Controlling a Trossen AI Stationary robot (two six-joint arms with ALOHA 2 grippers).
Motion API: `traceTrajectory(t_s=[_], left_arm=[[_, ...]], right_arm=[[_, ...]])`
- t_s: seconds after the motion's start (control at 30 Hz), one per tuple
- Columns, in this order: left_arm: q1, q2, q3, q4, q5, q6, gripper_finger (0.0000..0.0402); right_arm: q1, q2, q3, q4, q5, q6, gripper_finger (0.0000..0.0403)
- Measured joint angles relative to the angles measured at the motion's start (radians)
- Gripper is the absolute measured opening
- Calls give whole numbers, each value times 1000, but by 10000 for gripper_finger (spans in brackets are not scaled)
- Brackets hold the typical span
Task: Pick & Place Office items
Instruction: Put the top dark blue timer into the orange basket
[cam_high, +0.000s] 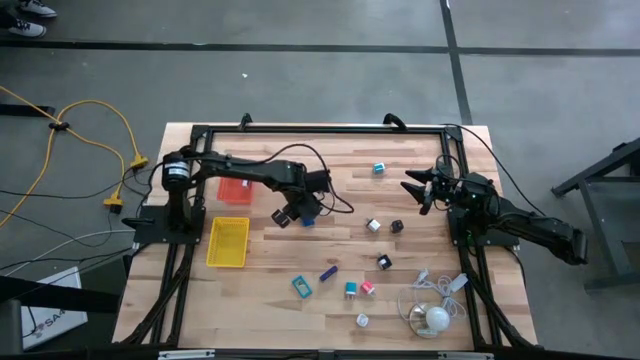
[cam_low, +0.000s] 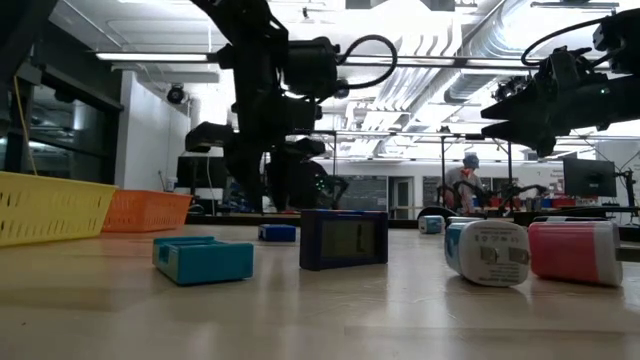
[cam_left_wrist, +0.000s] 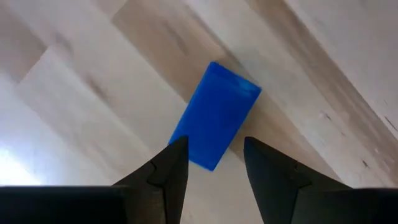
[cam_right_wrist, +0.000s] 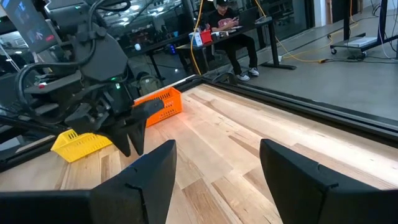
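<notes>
Blue block (cam_left_wrist: 215, 116) lies beneath left gripper (cam_left_wrist: 214, 158), jaws parted, holding nothing

Wooden table (cam_high: 300, 255) carries scattered office items (cam_high: 358, 288), trays (cam_high: 228, 242), cable bundle (cam_high: 432, 300).

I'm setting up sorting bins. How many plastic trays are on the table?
2. The flat orange plastic tray sits near the left arm's base, and the yellow plastic mesh tray lies just in front of it, toward the table's near edge. None looks hidden.
</notes>
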Motion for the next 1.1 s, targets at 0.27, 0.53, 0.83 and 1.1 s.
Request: traceTrajectory(t_s=[0.27,0.53,0.83,1.1], left_arm=[[6,-1,0,-19,60,35,148],[32,3,7,-31,140,45,148],[29,3,7,-26,165,54,149],[43,3,7,-10,198,46,220]], right_arm=[[0,0,0,0,0,2,219],[0,0,0,0,0,2,219],[0,0,0,0,0,2,219],[0,0,0,0,0,2,219]])
